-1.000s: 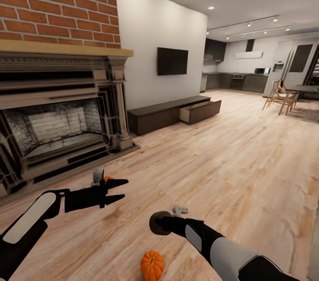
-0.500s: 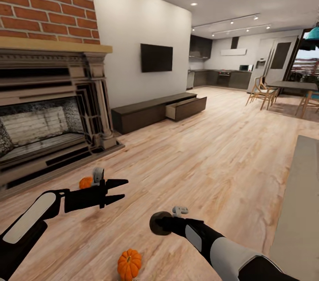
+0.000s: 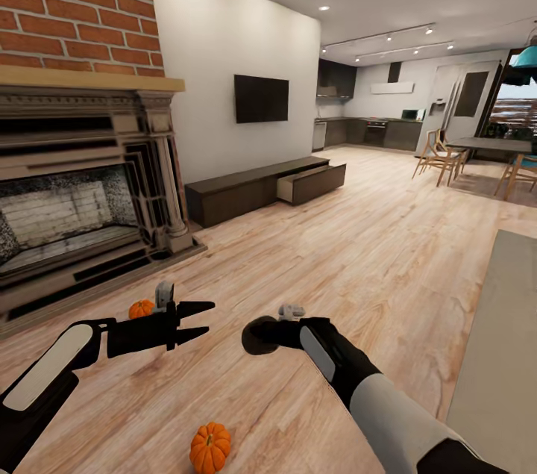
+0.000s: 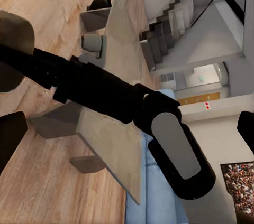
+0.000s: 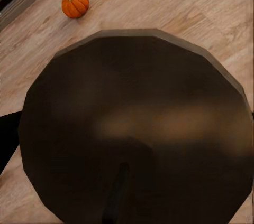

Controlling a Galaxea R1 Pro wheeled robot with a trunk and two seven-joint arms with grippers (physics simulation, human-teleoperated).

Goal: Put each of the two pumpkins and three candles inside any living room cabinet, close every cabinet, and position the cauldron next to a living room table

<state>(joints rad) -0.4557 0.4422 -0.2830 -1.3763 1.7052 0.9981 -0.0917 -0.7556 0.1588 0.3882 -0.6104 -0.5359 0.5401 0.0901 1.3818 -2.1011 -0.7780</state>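
- Orange against pale wood: one pumpkin (image 3: 209, 447) sits on the floor (image 3: 358, 265) low in the head view, between the two arms and close to the robot; a second pumpkin (image 3: 140, 308) lies further off toward the fireplace (image 3: 82, 213), just behind the left tool (image 3: 201, 319)
- left tool: fingers spread apart, nothing between them, held level above the floor; the far pumpkin lies just beyond it on its fireplace side
- right tool (image 3: 257, 335): a dark rounded mass fills its wrist camera, so I cannot tell how its jaws stand; a pumpkin (image 5: 75, 3) shows past that mass, well apart
- cabinet (image 3: 261, 189): along the wall under the television (image 3: 261, 98), one drawer (image 3: 312, 183) pulled open, well away across the floor
- judgement: the near pumpkin lies below and between both tools, neither plainly nearer; the far one favours the left arm; a pumpkin has no long axis, so approach from above suits either
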